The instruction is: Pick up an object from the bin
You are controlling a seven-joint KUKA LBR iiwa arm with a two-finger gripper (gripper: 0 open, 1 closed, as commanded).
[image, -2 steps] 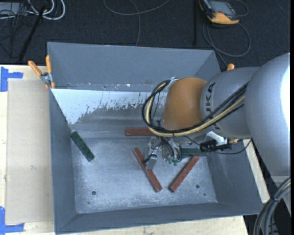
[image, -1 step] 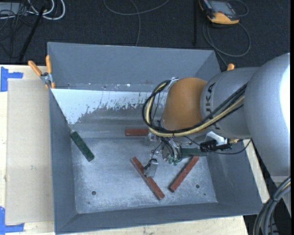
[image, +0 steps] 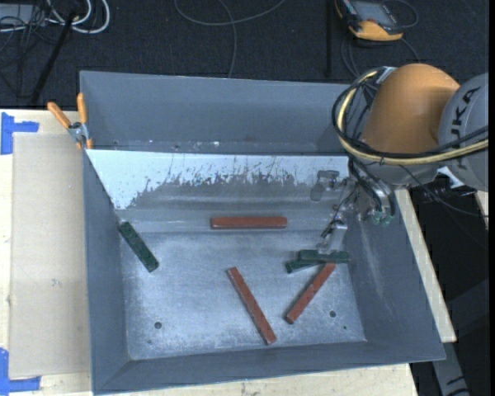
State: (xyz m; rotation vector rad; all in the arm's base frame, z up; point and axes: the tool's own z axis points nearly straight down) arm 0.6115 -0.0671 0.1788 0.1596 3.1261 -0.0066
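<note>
My gripper [image: 335,236] hangs just over a dark green bar [image: 315,261] lying nearly left-right across a slanting red-brown bar [image: 308,294]. Its opening I cannot tell.

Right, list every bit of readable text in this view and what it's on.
"KA": end of a cut-off brand mark, on the arm's grey housing.
Nothing reads on the red bars, the green bars or the bin.

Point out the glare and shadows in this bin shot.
Camera view: pale glare washes the far wall of the bin; its left and near walls sit darker; the gripper, above a dark green bar at right, throws no clear shadow.
</note>
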